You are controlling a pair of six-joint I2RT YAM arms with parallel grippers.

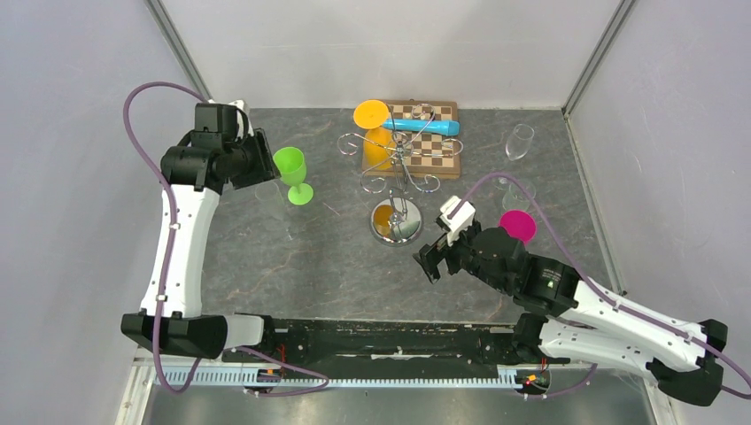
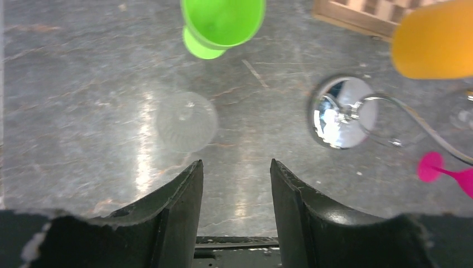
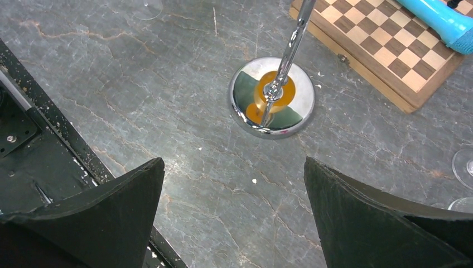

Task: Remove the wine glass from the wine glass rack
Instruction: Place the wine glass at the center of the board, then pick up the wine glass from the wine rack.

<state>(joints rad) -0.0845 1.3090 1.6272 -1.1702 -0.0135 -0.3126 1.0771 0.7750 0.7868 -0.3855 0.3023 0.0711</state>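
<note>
The right gripper is found spread wide and empty near the wine glass rack; the left gripper is parted, empty, beside a green glass. The orange wine glass is hung inverted from a rear wire arm. It is judged light, rigid and slick, and the stem is advised for the hold.

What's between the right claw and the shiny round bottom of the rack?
Nothing. The right wrist view shows only bare table between the right gripper and the rack's base.
</note>
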